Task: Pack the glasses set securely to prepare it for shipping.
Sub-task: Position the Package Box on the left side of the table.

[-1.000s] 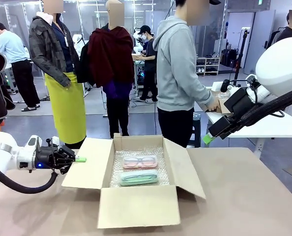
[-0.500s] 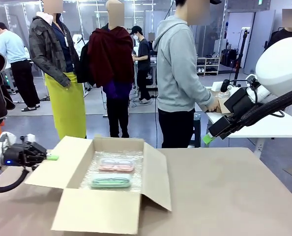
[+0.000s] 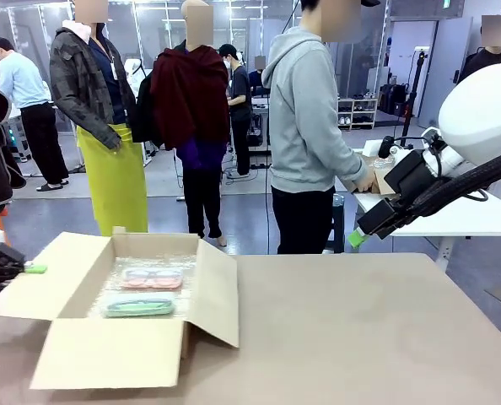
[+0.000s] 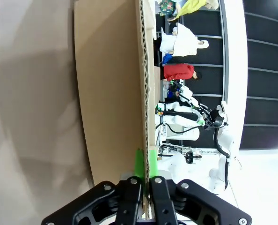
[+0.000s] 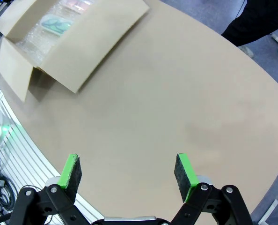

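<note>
Glasses set lies inside the open cardboard box at the left part of the table: the pink case is on the far side and the mint green case is just beside it on our side, both resting on a sheet of bubble wrap. We hold the left flap of the box with our left gripper; its jaws are closed on the edge of the cardboard, as the left wrist view shows clearly. Our right gripper hangs high above the bare table, well apart from the box, with its jaws spread wide and nothing between them. We judge that the cases are already placed and that the step in hand is positioning the box by its flap. All four flaps are not yet folded. The next move probably calls for covering the cases with wrap and folding the flaps down, and for this the right gripper must come much nearer to the box.
</note>
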`<state>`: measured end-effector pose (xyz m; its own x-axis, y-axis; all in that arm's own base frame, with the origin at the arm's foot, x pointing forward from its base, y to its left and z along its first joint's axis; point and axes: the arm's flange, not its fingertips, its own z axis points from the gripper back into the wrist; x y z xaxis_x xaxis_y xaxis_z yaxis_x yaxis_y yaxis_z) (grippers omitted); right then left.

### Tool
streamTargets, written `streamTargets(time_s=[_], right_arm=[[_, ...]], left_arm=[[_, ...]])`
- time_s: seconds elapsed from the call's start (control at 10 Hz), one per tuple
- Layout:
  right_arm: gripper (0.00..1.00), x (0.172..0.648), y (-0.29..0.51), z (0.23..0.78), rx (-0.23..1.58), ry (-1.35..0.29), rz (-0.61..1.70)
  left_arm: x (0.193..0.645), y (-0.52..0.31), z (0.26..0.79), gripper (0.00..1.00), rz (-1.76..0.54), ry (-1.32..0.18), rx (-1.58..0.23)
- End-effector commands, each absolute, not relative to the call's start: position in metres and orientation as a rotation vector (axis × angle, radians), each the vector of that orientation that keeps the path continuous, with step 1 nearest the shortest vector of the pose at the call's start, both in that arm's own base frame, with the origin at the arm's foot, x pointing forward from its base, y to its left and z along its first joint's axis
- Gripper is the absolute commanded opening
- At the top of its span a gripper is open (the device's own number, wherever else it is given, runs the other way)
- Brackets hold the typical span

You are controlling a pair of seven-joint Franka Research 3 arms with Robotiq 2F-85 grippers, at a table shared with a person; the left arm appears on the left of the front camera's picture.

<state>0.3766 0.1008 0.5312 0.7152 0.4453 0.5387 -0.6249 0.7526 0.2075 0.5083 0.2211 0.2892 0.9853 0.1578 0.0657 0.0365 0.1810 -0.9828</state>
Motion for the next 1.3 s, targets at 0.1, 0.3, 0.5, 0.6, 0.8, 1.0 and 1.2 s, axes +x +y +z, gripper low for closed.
streamTargets(time_s=[0.1, 0.3, 0.5, 0.6, 0.8, 1.0, 1.2], right_arm=[[1.00, 0.378, 0.101, 0.530, 0.383, -0.496, 0.617], [1.00, 0.378, 0.101, 0.530, 0.383, -0.496, 0.617], [1.00, 0.378, 0.101, 0.530, 0.383, -0.496, 0.617], [1.00, 0.378, 0.101, 0.530, 0.383, -0.496, 0.617], [1.00, 0.378, 0.101, 0.530, 0.383, -0.496, 0.617], [1.00, 0.378, 0.101, 0.530, 0.383, -0.496, 0.617], [1.00, 0.378, 0.101, 0.530, 0.383, -0.496, 0.617]], left_arm=[[0.497, 0.275, 0.291, 0.03, 0.078, -0.117, -1.389], [0.491, 0.306, 0.292, 0.03, 0.105, -0.114, -1.373], [0.495, 0.312, 0.296, 0.03, 0.109, -0.132, -1.347], [0.497, 0.306, 0.295, 0.03, 0.115, -0.141, -1.363], [0.488, 0.309, 0.290, 0.03, 0.107, -0.156, -1.344], [0.488, 0.309, 0.290, 0.03, 0.107, -0.156, -1.344], [0.488, 0.309, 0.290, 0.03, 0.107, -0.156, -1.344]])
